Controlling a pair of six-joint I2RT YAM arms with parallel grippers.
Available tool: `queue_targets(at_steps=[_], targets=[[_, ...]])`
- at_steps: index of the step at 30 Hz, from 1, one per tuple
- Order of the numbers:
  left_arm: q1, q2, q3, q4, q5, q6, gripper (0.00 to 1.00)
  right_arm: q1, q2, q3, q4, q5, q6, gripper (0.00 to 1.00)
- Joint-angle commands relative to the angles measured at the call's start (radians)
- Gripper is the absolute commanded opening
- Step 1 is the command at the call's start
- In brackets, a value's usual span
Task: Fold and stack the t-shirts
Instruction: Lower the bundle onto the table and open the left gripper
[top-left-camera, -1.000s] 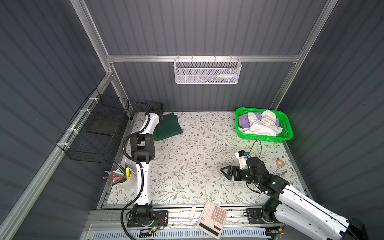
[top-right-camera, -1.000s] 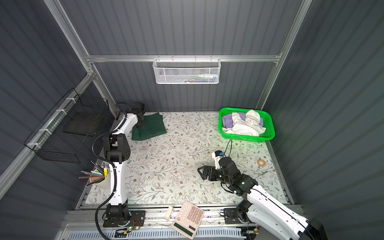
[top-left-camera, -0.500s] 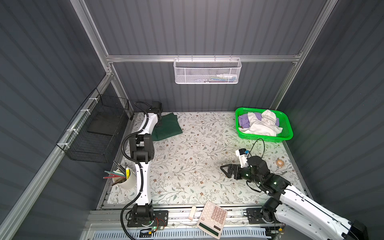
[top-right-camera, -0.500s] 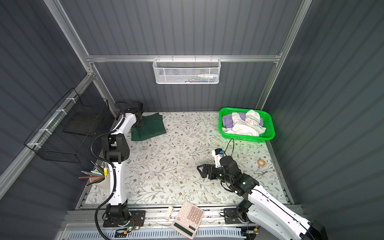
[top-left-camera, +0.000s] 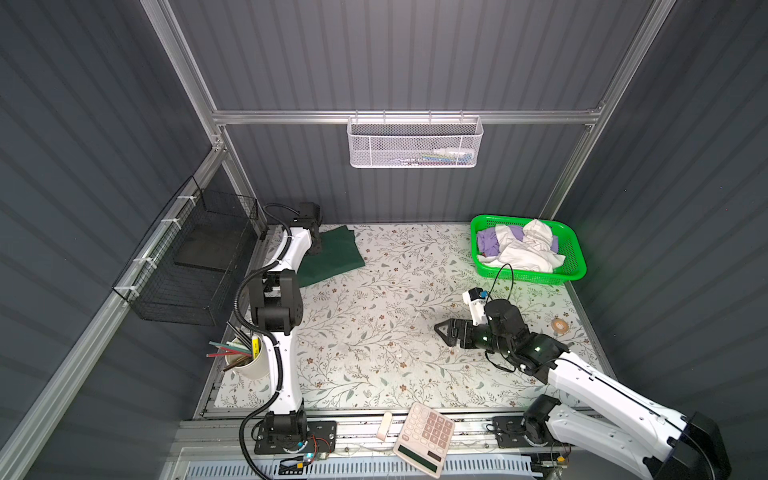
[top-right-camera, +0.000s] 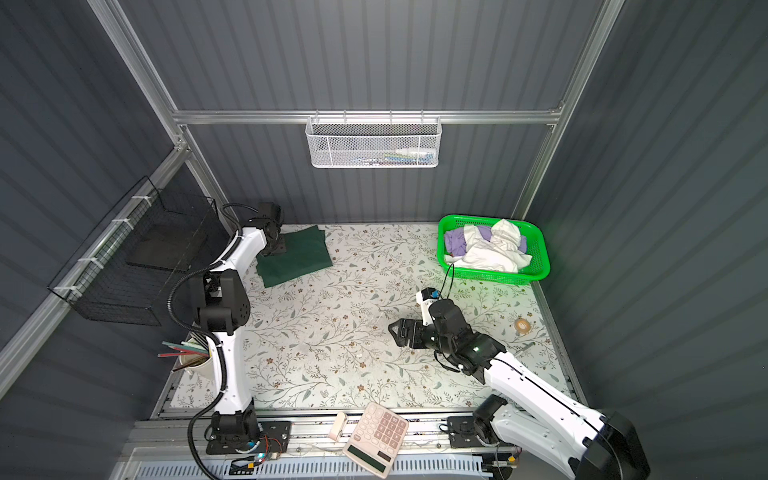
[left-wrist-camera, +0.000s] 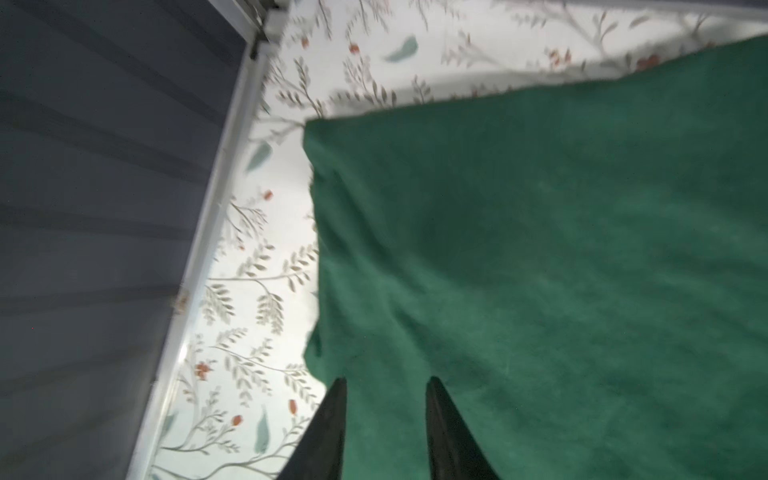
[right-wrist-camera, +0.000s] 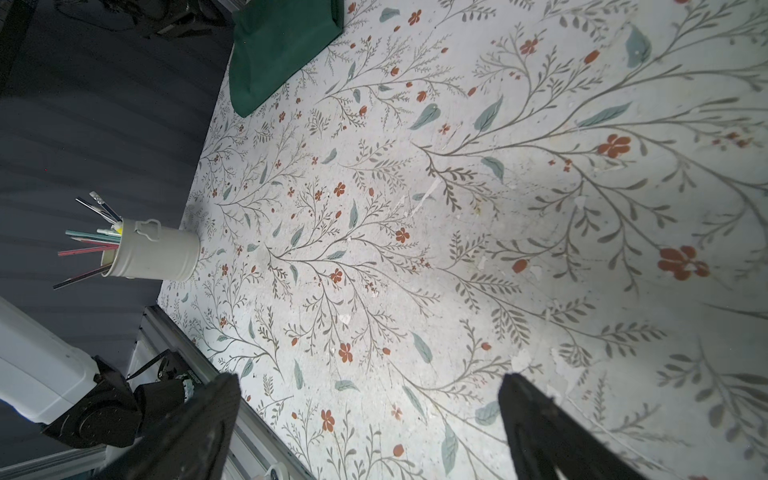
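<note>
At the far left corner of the table (top-left-camera: 374, 353), the dark green t-shirt (top-left-camera: 334, 257) is laid folded flat, seemingly as the base of the stack. The left gripper (left-wrist-camera: 386, 380) is held just over its edge, jaws slightly parted, nothing pinched between them. Further right, the right gripper (right-wrist-camera: 370, 380) is spread wide and empty above bare table, probably ready for the next garment. The white t-shirt (top-left-camera: 528, 255) and lavender t-shirt (top-left-camera: 487, 245) are heaped, unfolded, in the green basket (top-left-camera: 534, 277).

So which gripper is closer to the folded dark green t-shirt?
Left. The left gripper is over the dark green t-shirt at its edge, slightly open; the right gripper hangs wide open above the floral table, well apart from it.
</note>
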Motion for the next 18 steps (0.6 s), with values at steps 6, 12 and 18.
queue_targets(at_steps=[6, 12, 18], targets=[[0.006, 0.077, -0.012, -0.003, 0.088, -0.080, 0.35, 0.003, -0.054, -0.024, -0.041, 0.023, 0.005, 0.99], [0.006, 0.055, -0.025, 0.021, 0.121, -0.086, 0.35, 0.003, -0.092, -0.046, -0.073, 0.035, 0.011, 0.99], [0.017, 0.062, 0.039, 0.109, 0.068, -0.049, 0.35, -0.010, -0.061, -0.033, -0.033, 0.057, -0.006, 0.99]])
